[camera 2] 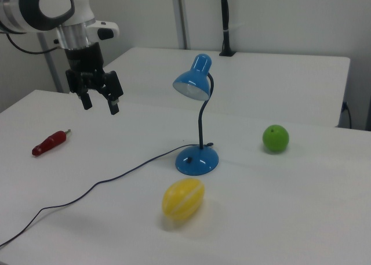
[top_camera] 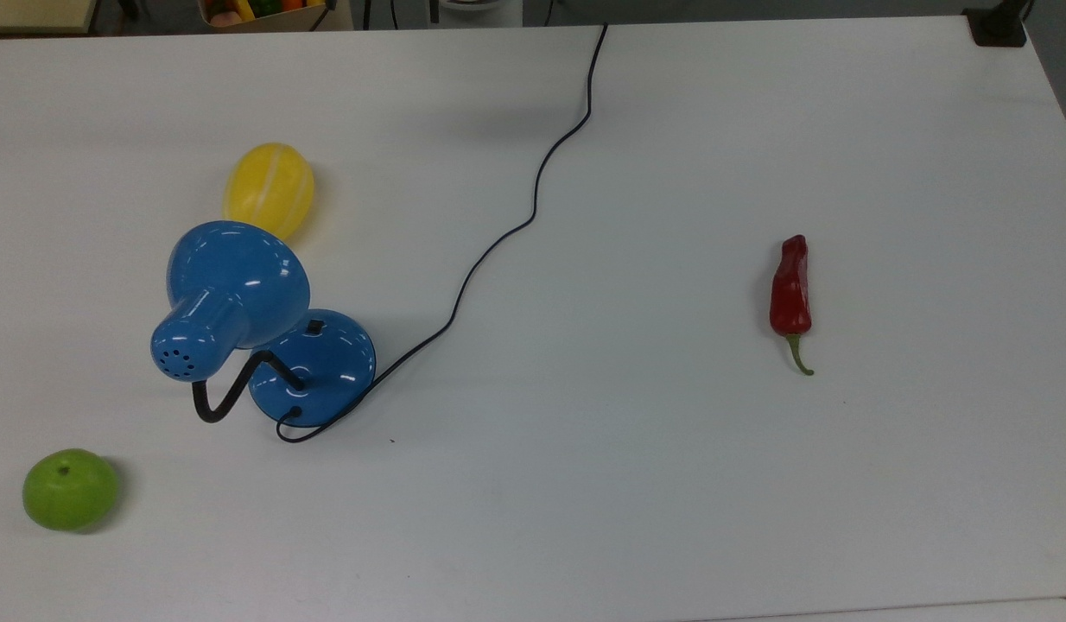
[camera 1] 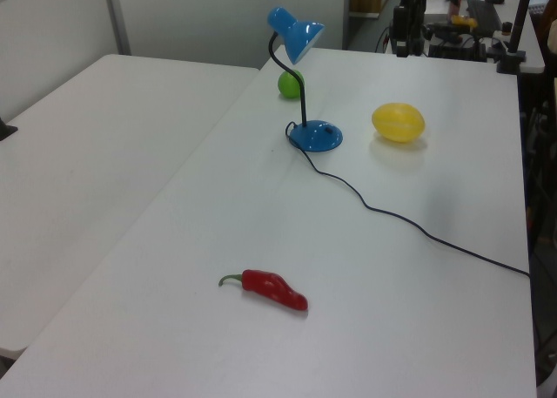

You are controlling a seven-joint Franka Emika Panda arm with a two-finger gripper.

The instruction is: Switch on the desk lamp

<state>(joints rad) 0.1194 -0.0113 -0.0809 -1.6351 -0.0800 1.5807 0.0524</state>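
On your table: one desk lamp, one yellow melon, one green apple, one red chili. The lamp is glossy blue with a dome shade, black gooseneck and cord, standing toward the top view's left. Your gripper hangs above with jaws apart

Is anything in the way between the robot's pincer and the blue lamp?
Nothing visible blocks it. In the right view the open black pincer hangs above the white table, off to the right view's left of the glossy blue desk lamp. Between them there is just bare table and the lamp's thin black cord.
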